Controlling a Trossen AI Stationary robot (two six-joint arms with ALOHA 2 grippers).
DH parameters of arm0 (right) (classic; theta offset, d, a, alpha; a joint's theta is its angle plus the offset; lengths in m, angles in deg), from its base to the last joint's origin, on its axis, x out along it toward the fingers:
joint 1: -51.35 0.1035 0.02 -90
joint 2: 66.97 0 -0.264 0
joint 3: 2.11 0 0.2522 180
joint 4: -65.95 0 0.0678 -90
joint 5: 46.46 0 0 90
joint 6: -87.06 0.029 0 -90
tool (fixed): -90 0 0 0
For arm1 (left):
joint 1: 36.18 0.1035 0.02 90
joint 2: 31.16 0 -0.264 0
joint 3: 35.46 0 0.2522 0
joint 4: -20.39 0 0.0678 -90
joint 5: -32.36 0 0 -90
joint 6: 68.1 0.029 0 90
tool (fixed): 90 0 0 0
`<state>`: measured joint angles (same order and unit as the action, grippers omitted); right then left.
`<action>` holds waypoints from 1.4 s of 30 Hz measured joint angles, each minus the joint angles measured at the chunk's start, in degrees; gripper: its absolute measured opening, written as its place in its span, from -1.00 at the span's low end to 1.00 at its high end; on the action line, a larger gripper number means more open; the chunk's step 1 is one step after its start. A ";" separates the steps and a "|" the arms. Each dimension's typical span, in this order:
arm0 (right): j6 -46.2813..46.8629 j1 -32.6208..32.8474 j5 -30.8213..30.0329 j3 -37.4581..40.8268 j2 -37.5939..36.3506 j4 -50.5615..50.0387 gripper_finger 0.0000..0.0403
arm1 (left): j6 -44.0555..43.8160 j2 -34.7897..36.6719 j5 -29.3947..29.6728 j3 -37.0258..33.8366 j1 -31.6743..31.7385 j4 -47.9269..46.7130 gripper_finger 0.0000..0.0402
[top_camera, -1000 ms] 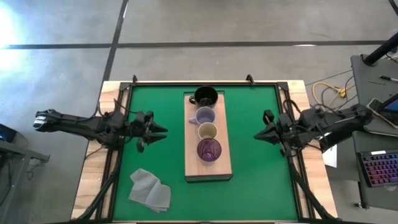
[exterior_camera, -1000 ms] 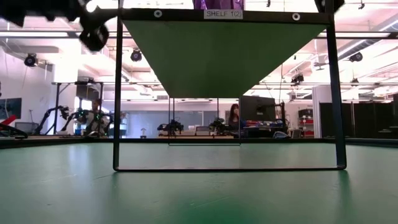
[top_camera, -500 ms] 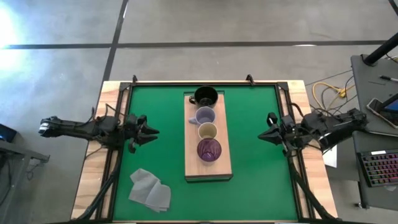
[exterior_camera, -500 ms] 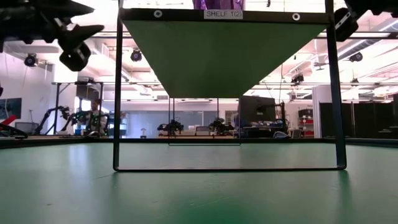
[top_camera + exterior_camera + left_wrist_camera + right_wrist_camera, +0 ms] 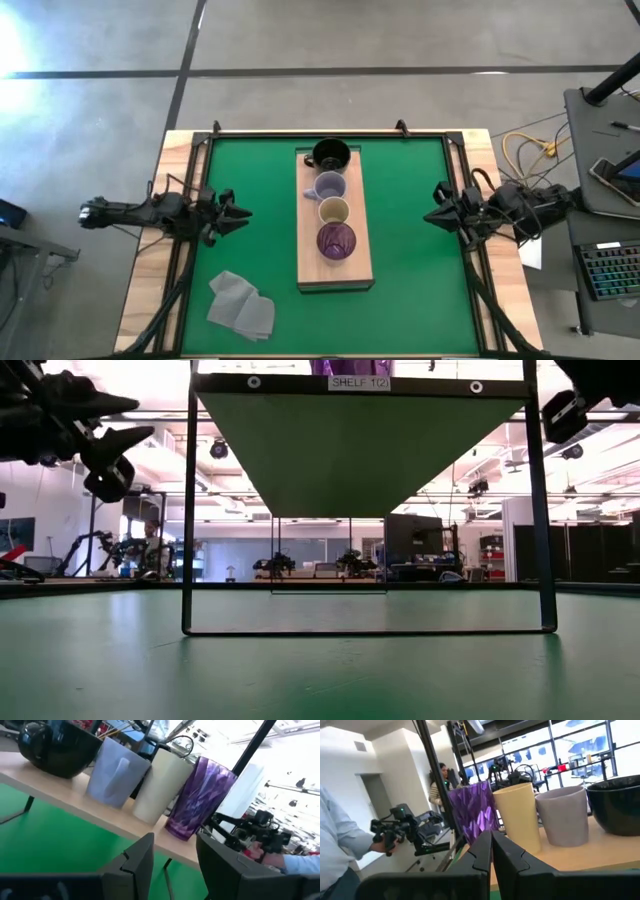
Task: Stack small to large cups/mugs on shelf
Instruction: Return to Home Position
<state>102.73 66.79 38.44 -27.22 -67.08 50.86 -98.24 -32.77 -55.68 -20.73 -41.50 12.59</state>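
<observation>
"Anything legible on your feeds?"

"From my station I can read only one thing: a small white label (image 5: 358,382) printed 'SHELF 1(2)' in dark capitals."

"Where does it sit?"

"In the low view it sits on the dark front bar (image 5: 290,382) of the shelf (image 5: 350,450), about mid-width. There is a pale round fastener (image 5: 255,381) on either side of it. It is directly under the sliver of the purple tumbler (image 5: 350,365) that shows at the top edge."

"And from overhead?"

"I see a keyboard (image 5: 610,275) off the table's right side, but its keys are too small for me to read."
</observation>
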 joint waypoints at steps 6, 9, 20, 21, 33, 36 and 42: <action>-1.35 -0.09 -1.60 3.40 0.31 5.45 -0.96 | -2.25 -1.58 -0.07 -0.45 0.00 -1.53 -0.33; -2.55 -0.09 -1.61 5.91 0.14 10.19 -0.96 | -2.09 -2.01 0.07 -0.48 0.02 -1.86 -0.33; -5.24 -0.13 -4.01 10.88 0.26 16.05 -0.96 | -2.09 -2.90 -0.37 -0.52 0.09 -4.67 -0.33; -5.61 -0.14 -4.01 10.87 0.23 15.97 -0.96 | -2.19 -3.31 -0.39 -0.52 0.09 -4.73 -0.33; 0.60 -0.15 -4.62 10.84 0.27 4.22 -0.96 | -2.48 -8.73 -0.28 -0.61 0.07 -4.36 -0.33; 0.41 -0.14 -4.56 10.84 0.66 3.38 -0.96 | -2.48 -9.64 -0.28 -0.52 0.07 -4.03 -0.33; 0.41 -0.11 -4.49 10.84 1.47 3.24 -0.96 | -2.48 -10.85 -0.13 -0.52 0.07 -3.90 -0.33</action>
<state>103.14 66.68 33.96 -16.39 -65.61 54.11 -100.73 -43.62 -55.81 -21.25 -41.44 8.69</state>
